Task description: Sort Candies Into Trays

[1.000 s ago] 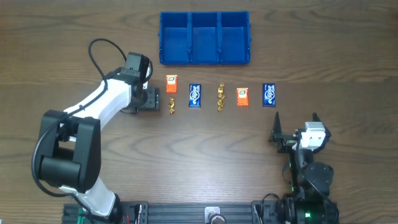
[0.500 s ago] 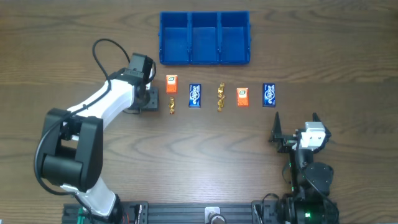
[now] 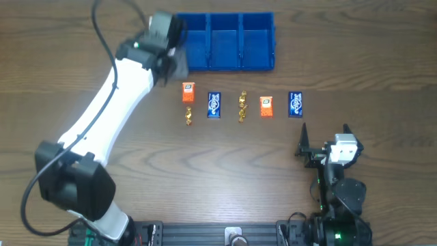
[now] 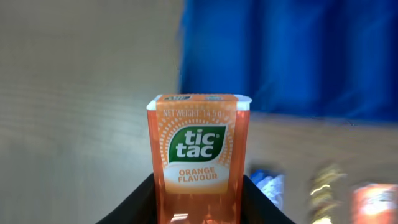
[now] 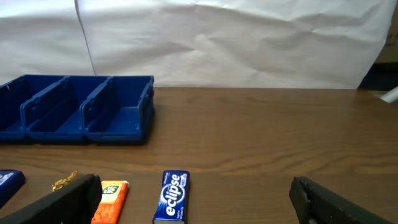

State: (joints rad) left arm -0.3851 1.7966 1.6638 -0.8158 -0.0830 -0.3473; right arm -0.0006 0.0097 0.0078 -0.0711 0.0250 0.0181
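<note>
Orange candy box (image 4: 199,146) clamped in our left hand (image 4: 199,208), near the blue tray (image 3: 225,67); next we should centre over a compartment, then release.

Your left arm (image 3: 113,102) wears a long white shell between black joints, and a thin black cable (image 3: 100,31) runs off near its wrist. Your right arm (image 3: 336,188) is black throughout, topped by a pale grey block (image 3: 343,146). Its claw (image 3: 325,130) has two slim black fingers, and a green light (image 3: 336,237) glows at the base.
</note>
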